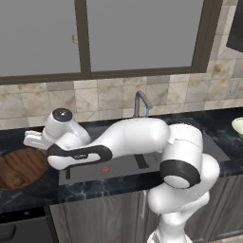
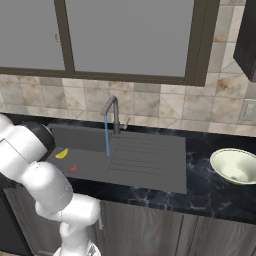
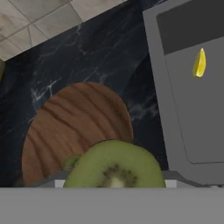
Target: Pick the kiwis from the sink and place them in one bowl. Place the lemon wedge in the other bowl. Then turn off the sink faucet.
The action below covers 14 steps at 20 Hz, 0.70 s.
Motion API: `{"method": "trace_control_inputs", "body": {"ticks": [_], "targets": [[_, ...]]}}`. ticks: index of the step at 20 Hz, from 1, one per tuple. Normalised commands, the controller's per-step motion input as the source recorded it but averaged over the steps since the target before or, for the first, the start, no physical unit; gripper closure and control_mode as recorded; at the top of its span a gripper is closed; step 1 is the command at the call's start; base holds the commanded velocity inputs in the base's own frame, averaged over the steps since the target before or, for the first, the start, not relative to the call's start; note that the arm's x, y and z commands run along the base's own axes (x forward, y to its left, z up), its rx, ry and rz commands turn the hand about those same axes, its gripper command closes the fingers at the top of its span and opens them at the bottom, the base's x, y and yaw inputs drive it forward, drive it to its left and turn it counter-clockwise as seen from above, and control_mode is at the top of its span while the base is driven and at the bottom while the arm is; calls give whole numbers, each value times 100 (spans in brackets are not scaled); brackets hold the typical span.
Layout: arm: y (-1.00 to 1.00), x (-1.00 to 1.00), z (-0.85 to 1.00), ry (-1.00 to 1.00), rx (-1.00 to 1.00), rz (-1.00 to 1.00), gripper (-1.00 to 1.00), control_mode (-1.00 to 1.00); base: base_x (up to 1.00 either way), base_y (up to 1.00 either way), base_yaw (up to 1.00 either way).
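The jaws were clamped on a kiwi (image 3: 114,165), held above the near edge of the wooden bowl (image 3: 83,118) on the tabletop left of the sink (image 2: 145,160). 1 kiwi (image 1: 18,180) already lay in that bowl. A good release meant moving further over the bowl's middle, lowering, then opening. The lemon wedge (image 3: 199,63) waited in the sink, and the faucet (image 2: 113,112) was running.

Green kiwi (image 3: 114,164), grained brown bowl (image 3: 74,127)
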Motion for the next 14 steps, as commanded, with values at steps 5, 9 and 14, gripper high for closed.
{"method": "trace_control_inputs", "body": {"ticks": [5, 9, 14], "targets": [[73, -4, -1, 0, -1, 0, 100, -100, 0, 0, 0], [70, 3, -14, 1, -5, 0, 100, -100, 0, 0, 0], [83, 8, -27, 0, -9, 0, -100, -100, 0, 0, 0]]}}
